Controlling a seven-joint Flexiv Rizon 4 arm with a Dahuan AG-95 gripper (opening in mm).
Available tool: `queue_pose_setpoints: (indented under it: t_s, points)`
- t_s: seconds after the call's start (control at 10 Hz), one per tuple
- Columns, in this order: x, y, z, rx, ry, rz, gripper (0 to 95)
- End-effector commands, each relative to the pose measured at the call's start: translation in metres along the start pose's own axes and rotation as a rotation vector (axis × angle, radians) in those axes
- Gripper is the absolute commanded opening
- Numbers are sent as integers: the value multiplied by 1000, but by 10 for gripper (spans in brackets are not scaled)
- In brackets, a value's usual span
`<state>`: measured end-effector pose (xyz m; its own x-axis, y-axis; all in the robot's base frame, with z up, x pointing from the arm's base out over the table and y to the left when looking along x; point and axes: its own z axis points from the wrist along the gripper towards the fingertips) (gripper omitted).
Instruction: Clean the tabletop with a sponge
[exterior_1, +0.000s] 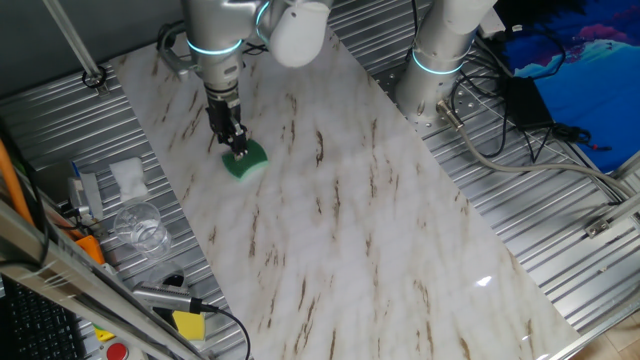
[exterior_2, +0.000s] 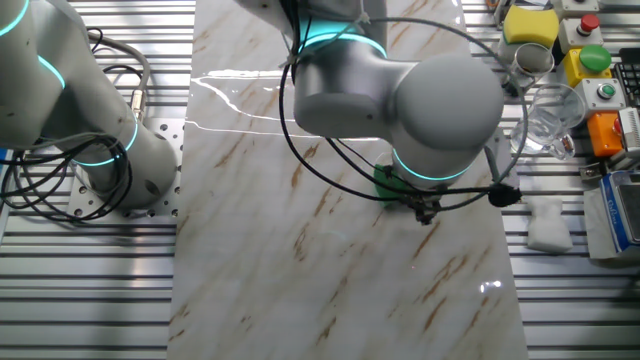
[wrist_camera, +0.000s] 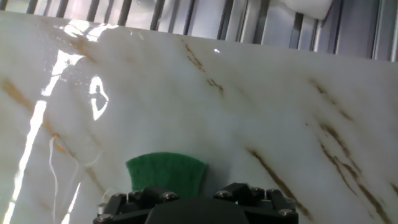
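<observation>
The white marble-look tabletop (exterior_1: 350, 220) fills the middle of both fixed views and most of the hand view (wrist_camera: 249, 106). The green sponge (exterior_1: 246, 160) lies flat on its far left part. My gripper (exterior_1: 236, 143) points straight down and is shut on the sponge, pressing it on the slab. In the other fixed view the arm covers most of the sponge (exterior_2: 384, 182), and only a green edge shows. In the hand view the sponge (wrist_camera: 165, 171) sticks out ahead of the gripper (wrist_camera: 196, 199), whose fingertips are hidden.
A crumpled white tissue (exterior_1: 128, 176), a clear glass (exterior_1: 140, 225) and a yellow block (exterior_1: 188, 324) lie on the ribbed metal left of the slab. A second arm's base (exterior_1: 435, 70) and cables (exterior_1: 520, 140) stand on the right.
</observation>
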<state>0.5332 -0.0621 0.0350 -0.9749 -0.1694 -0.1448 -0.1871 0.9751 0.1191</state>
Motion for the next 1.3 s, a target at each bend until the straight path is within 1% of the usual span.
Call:
queue_pose_setpoints:
  t_s: [0.1,0.4,0.6,1.1,1.3]
  points:
    - [1,0,1,2,2,13,0]
    - [1,0,0,0,5,21,0]
    - [1,1,0,-1,15,28,0]
    - [2,2,1,-3,29,30,0]
    - [3,8,1,-1,28,39,0]
